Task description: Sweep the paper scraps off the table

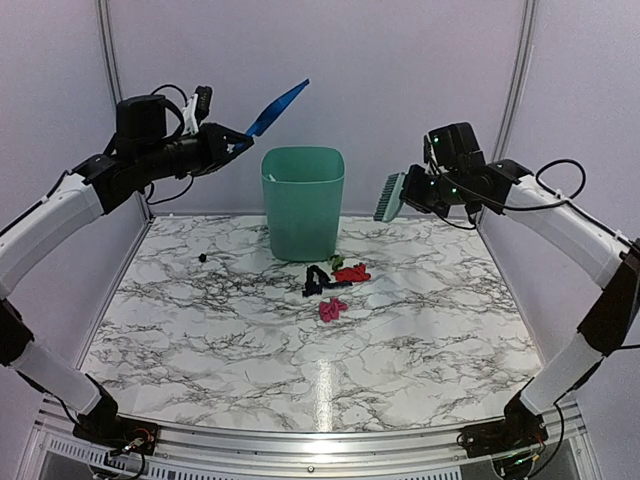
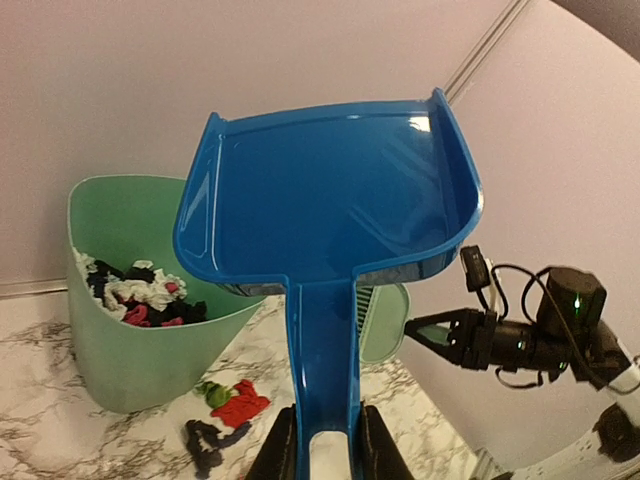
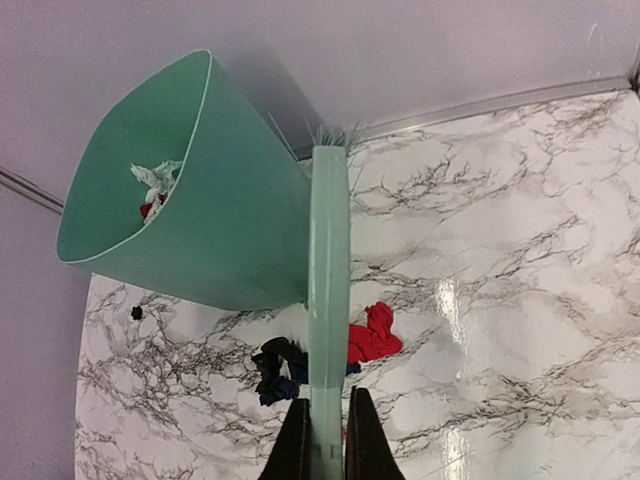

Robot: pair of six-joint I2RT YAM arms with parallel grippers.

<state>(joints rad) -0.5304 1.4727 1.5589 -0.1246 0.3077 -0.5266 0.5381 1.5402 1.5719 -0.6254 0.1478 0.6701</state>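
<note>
Paper scraps lie on the marble table [image 1: 420,330] in front of the bin: a red one [image 1: 352,272], a green one [image 1: 336,262], a black one [image 1: 315,281] and a pink one [image 1: 332,309]. A tiny black scrap [image 1: 204,257] sits apart at the left. My left gripper [image 2: 322,445] is shut on the handle of the blue dustpan [image 2: 330,200], held high left of the bin with its pan empty [image 1: 276,108]. My right gripper [image 3: 325,440] is shut on the green hand brush [image 3: 328,290], raised right of the bin [image 1: 390,196]. The red scrap [image 3: 372,335] and the black scrap [image 3: 275,365] lie below the brush.
A green bin [image 1: 302,200] stands at the back middle of the table, holding several scraps [image 2: 135,290]. Pale walls close in behind and at both sides. A metal rail [image 1: 320,445] runs along the near edge.
</note>
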